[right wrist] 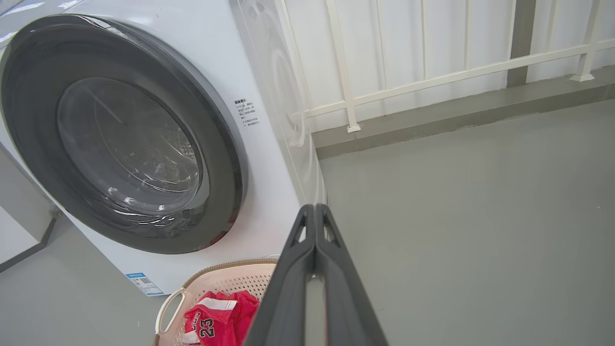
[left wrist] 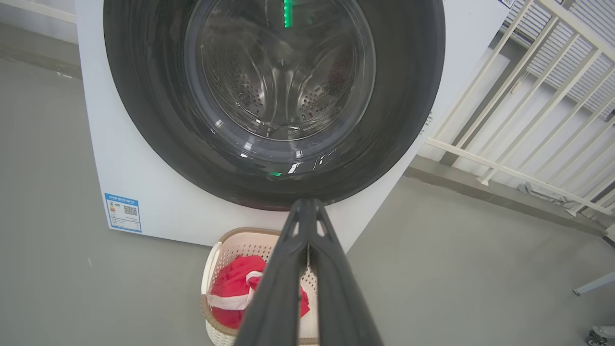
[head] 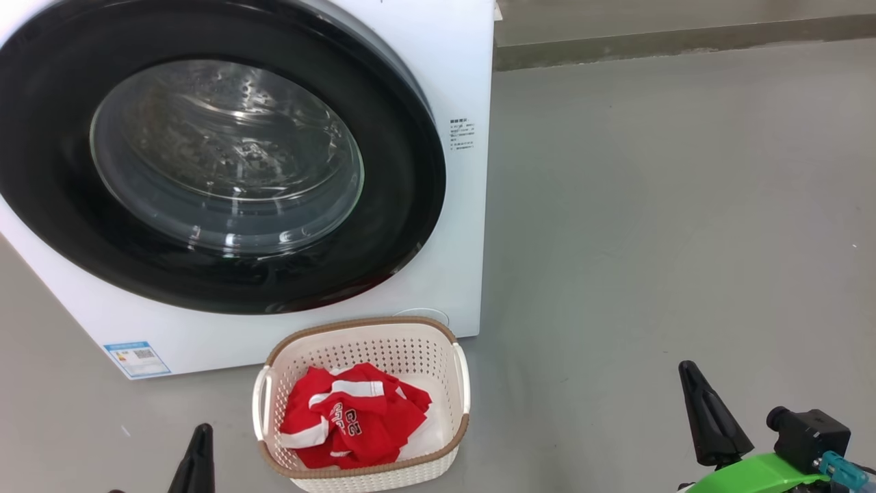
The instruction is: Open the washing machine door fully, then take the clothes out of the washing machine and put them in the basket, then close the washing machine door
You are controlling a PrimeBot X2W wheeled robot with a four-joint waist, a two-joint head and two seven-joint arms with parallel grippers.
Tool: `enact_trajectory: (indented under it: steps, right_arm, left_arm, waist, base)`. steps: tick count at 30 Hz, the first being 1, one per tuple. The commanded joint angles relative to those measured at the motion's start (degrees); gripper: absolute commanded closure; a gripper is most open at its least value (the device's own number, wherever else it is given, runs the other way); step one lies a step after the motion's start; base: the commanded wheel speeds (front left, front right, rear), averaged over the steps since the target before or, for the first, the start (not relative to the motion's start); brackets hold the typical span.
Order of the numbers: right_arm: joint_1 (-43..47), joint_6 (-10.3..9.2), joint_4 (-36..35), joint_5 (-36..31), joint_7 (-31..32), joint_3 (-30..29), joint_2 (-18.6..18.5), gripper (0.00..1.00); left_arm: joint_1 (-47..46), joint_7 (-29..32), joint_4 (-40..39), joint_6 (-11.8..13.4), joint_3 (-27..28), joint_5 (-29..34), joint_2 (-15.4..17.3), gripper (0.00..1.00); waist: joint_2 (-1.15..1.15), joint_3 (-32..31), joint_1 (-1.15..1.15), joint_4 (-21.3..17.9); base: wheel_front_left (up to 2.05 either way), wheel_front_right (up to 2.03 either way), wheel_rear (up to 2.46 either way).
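1. Left claw [head: 202,428]: I read both fingers pressed together along their length, tips meeting, nothing between them. It hangs clear of everything, well above the floor [head: 650,205].

2. Right claw [head: 686,368]: fingers likewise together, tips meeting, gripping nothing. It touches nothing.

3. The basket [head: 363,322] stands on the floor between the two claws, just ahead of the left claw and to its right, and well apart from the right claw on its left side. Its far rim sits close against the front of the washing machine [head: 472,82].

4. The clothes [head: 349,418] lie bunched inside the basket, red with white bands and black-and-white lettering, ahead and right of the left claw.

5. The washing machine door [head: 219,171] is ahead of and above the left claw, lying flush in the machine's front, closed. Through its glass I see the perforated steel drum [left wrist: 278,86].

6. A blue label sticker [head: 137,359] is on the machine's lower front corner, ahead and left of the left claw. A pale railing [right wrist: 432,77] runs beyond the right claw.
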Motion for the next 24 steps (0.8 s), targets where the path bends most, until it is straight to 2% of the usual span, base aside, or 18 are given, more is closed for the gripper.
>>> enact_trajectory:
  steps: [1,24]
  right_arm:
    - [-2.6,-0.01,-1.3,1.8,0.1,-0.2,-0.7,1.0]
    - [-4.1,-0.02,-0.8,17.0,3.7,-0.9,-1.2,1.0]
  left_arm:
    - [-2.4,0.3,-1.1,-0.6,0.9,-1.1,0.4,1.0]
    - [-4.7,3.7,0.9,-1.5,1.9,-14.6,-0.3,1.0]
  waist:
    - [0.0,0.0,-0.01,0.0]
    - [0.0,0.5,-0.01,0.6]
  base:
    - [0.0,0.0,0.0]
    - [0.0,0.0,0.0]
